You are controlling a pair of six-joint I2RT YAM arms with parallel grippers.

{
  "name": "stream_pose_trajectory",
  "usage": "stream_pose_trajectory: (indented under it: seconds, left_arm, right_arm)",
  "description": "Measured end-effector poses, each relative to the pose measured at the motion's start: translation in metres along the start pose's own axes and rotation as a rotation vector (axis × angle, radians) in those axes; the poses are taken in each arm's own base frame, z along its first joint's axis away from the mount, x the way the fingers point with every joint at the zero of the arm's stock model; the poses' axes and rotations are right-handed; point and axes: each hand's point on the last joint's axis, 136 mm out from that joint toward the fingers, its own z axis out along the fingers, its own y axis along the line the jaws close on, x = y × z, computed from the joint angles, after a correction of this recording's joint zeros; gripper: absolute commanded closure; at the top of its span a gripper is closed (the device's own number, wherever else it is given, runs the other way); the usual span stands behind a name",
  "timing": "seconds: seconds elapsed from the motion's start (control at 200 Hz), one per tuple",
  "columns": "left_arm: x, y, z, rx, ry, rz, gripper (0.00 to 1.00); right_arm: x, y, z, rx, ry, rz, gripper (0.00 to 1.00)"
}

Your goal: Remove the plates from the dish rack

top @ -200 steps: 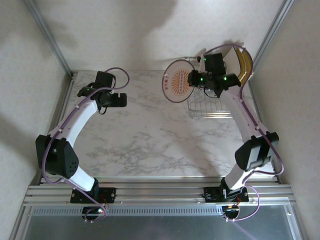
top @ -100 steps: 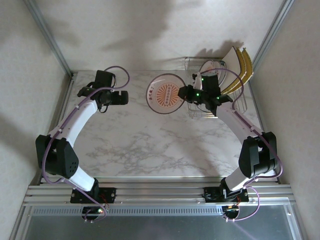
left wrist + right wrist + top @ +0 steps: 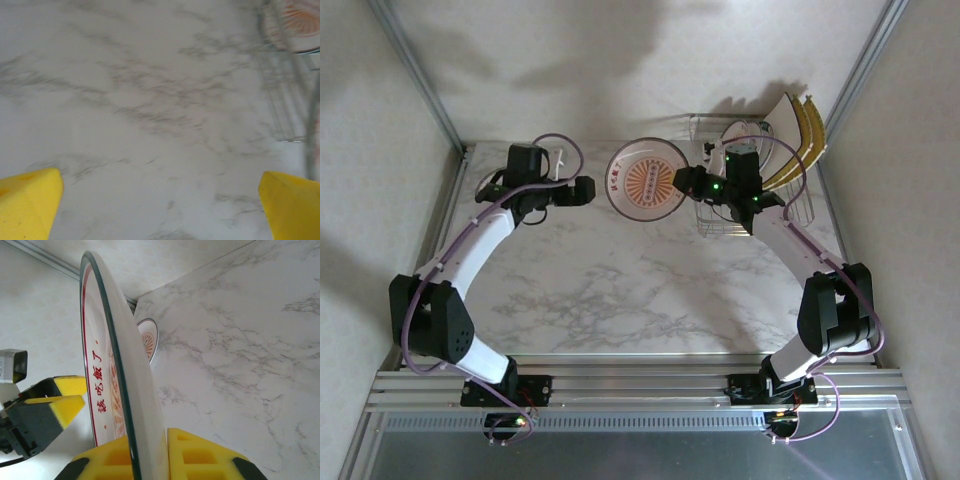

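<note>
The right claw (image 3: 682,182) is closed tightly on the rim of a round plate (image 3: 648,180) and holds it in the air above the far middle part of the surface (image 3: 620,290), just left of the dish rack (image 3: 720,222). The plate is white with a dark rim, an orange sun-like pattern in the centre and red characters on its border. In the top view its face is turned toward the camera. In the right wrist view the same round plate (image 3: 102,390) stands on its edge, and the yellow pads (image 3: 195,455) of the right claw (image 3: 150,450) press on both of its sides. Behind it there is a small white shape with orange lines; it is perhaps a second plate, but I cannot tell for sure. The dish rack stands in the far right corner of the surface, and a white square plate (image 3: 782,118) and a yellow square plate (image 3: 809,135) lean in its far right part. The left claw (image 3: 582,190) is in the air left of the held plate, near it but apart from it, with its jaws spread wide and nothing between them. In the left wrist view the left claw (image 3: 160,205) shows two yellow fingertips (image 3: 27,202) far from each other over the bare marble, and blurred rack wires (image 3: 295,100) are at the right edge.
</note>
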Motion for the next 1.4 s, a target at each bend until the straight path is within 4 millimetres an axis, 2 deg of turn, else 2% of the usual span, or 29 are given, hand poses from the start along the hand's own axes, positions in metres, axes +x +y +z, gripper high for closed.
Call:
stream_pose_trajectory:
  seconds: [0.14,0.34,0.446,0.701,0.801,0.921,1.061,1.402]
  left_arm:
    - [-0.007,-0.029,0.002,0.187,-0.039,-0.027,0.00]
    - [-0.016,-0.055,0.000,0.364,-0.069,-0.053,0.01]
    - [-0.016,-0.063,0.002,0.434,-0.072,-0.066,0.08]
    - [-0.006,-0.068,0.013,0.508,-0.038,-0.108,0.37]
    - [-0.008,-0.071,0.012,0.533,-0.042,-0.116,0.48]
    - [-0.012,-0.076,0.009,0.557,-0.052,-0.116,0.57]
    - [-0.013,-0.077,0.009,0.560,-0.058,-0.120,0.65]
    - [-0.014,-0.075,0.010,0.552,-0.059,-0.126,0.67]
  right_arm:
    - [-0.003,0.007,0.002,-0.043,-0.005,-0.004,1.00]
    - [-0.006,0.013,0.004,-0.082,-0.007,0.000,1.00]
    - [-0.006,0.015,0.005,-0.097,-0.005,0.007,1.00]
    - [-0.007,0.015,0.011,-0.129,0.000,0.017,1.00]
    - [-0.007,0.012,0.015,-0.129,0.002,0.023,1.00]
    - [-0.004,0.008,0.019,-0.124,0.010,0.028,1.00]
    - [-0.004,0.008,0.021,-0.128,0.011,0.029,1.00]
    - [-0.005,0.013,0.025,-0.145,0.022,0.023,1.00]
